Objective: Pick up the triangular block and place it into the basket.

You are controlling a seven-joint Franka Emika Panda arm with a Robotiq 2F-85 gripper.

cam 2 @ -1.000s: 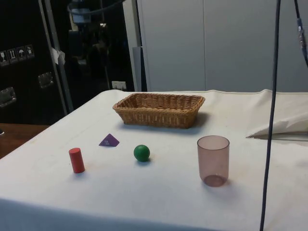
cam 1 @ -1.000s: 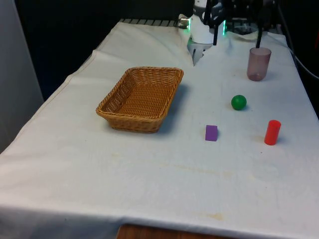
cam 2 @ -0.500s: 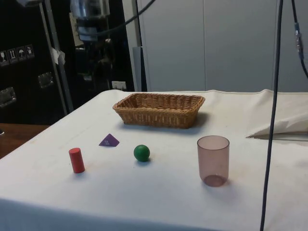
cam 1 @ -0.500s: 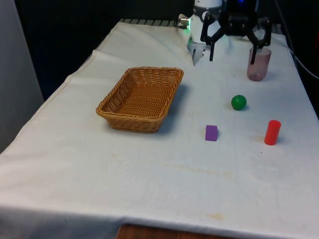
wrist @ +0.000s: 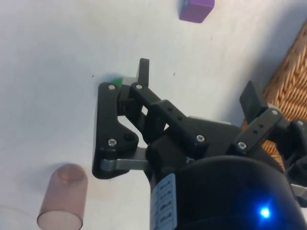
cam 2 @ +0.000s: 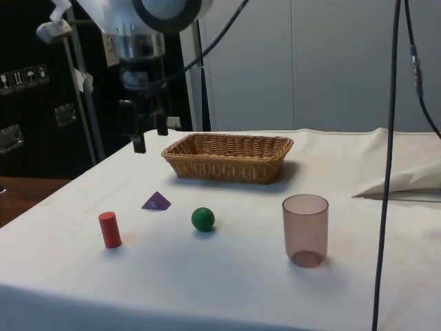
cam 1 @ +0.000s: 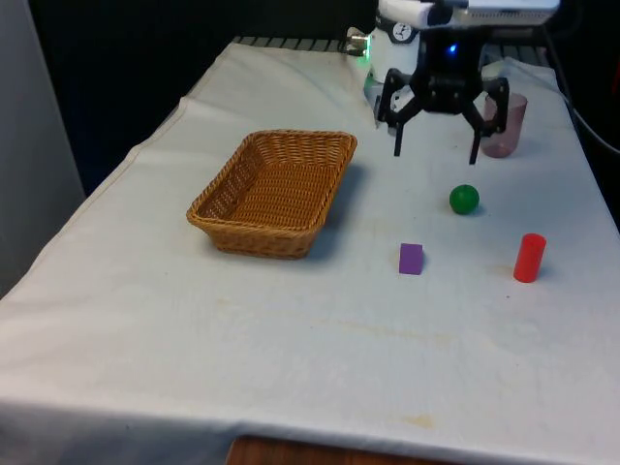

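Gripper spread, empty, aloft | purple triangular block flat, apex seemingly up | basket apart

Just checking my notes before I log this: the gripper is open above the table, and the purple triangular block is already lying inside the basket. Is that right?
Not quite. The gripper is open above the table, but the purple triangular block lies on the white cloth outside the basket, near the green ball. The front view shows this.

gripper lower, nearer the green ball
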